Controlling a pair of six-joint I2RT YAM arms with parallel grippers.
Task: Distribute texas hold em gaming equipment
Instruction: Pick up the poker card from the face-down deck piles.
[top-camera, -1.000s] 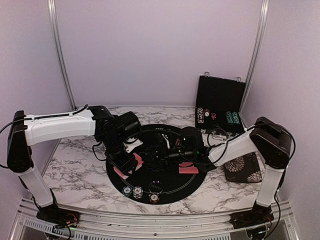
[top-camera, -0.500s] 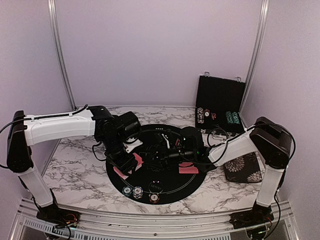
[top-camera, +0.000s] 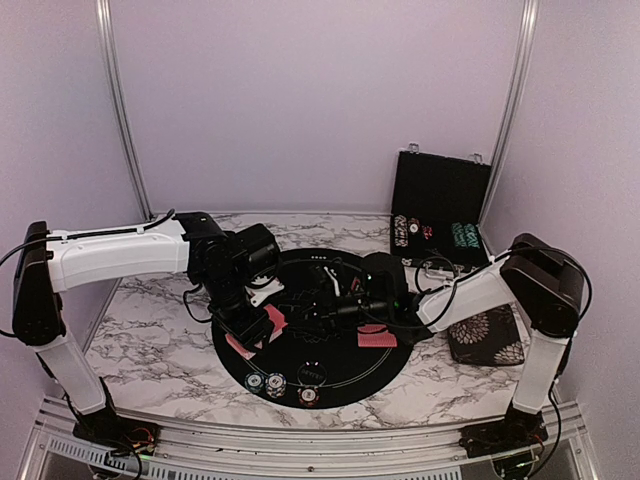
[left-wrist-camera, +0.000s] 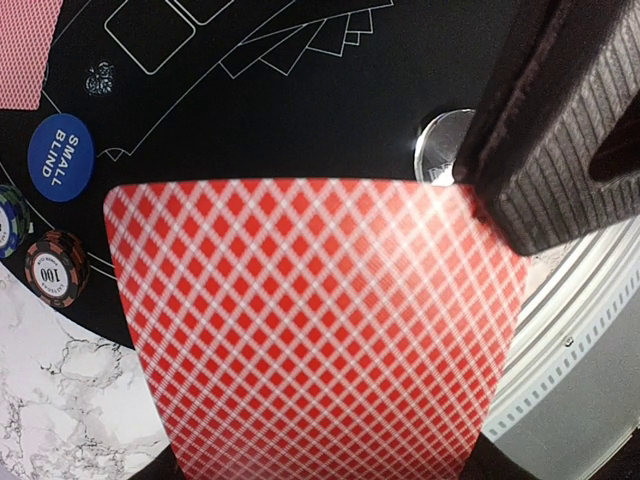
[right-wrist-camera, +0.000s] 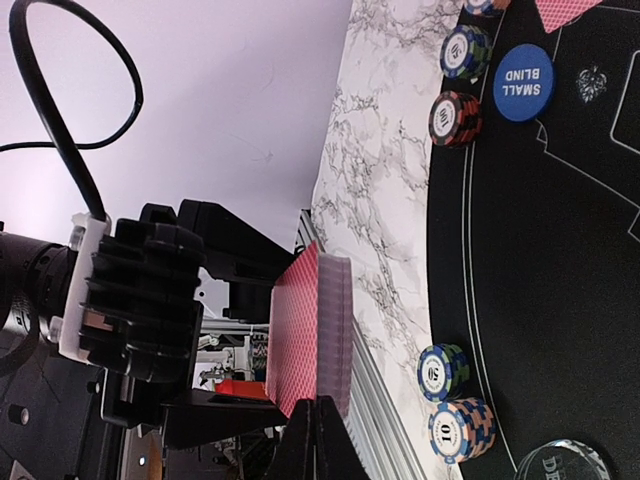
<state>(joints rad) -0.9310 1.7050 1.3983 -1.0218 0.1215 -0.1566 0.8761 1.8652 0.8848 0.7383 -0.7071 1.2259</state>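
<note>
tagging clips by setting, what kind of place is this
Probably a robot test booth set up for poker: plain walls close in a marble-patterned tabletop that carries a round black poker mat and an open chip case.

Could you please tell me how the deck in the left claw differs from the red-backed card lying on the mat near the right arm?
The deck is held off the mat in the left claw; the loose card lies flat on it, ungripped. The deck is a visibly thick stack; the loose card looks thin from above. Both show red backs.
</note>
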